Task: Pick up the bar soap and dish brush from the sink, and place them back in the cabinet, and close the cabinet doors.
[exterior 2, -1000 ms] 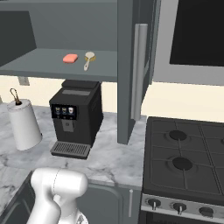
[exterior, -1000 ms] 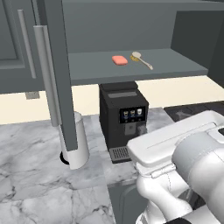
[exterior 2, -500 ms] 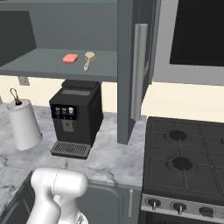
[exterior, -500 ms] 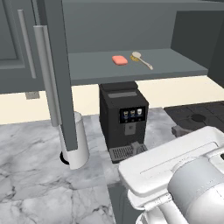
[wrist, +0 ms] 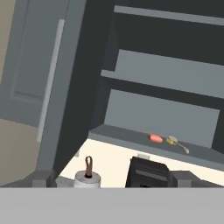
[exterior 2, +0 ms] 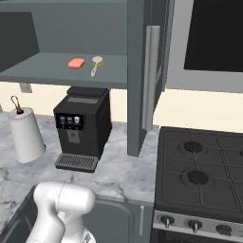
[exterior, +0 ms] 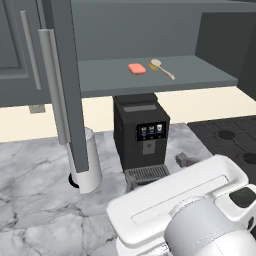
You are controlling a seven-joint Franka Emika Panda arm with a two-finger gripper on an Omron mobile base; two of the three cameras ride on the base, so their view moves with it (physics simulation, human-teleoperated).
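Soap and brush already sit on the cabinet's shelf [exterior: 200,75] in the left base view: the bar soap [exterior: 136,68] lies flat, with the dish brush [exterior: 161,68] just beside it at 3 o'clock, handle trailing toward 4 o'clock. One of the cabinet doors [exterior: 65,85] stands open at 9 o'clock of them, edge-on above the marble surface [exterior: 35,200], with a coffee machine [exterior: 141,132] below the shelf.

From the right base view, the other door [exterior 2: 142,71] hangs open at 3 o'clock of the soap, its long silver handle [exterior 2: 152,78] facing the camera; a stove [exterior 2: 204,171] lies under it to the right, and a paper towel roll [exterior 2: 26,133] stands at 9 o'clock of the machine.

Looking along the hand, the open door and its handle [wrist: 49,78] fill the 9 o'clock side. Whether the fingers are spread or pressed together I cannot tell.

By my judgement only the doors remain. They look rigid and hinged, light to swing; the bar handle or the free vertical edge seems the best place to push.
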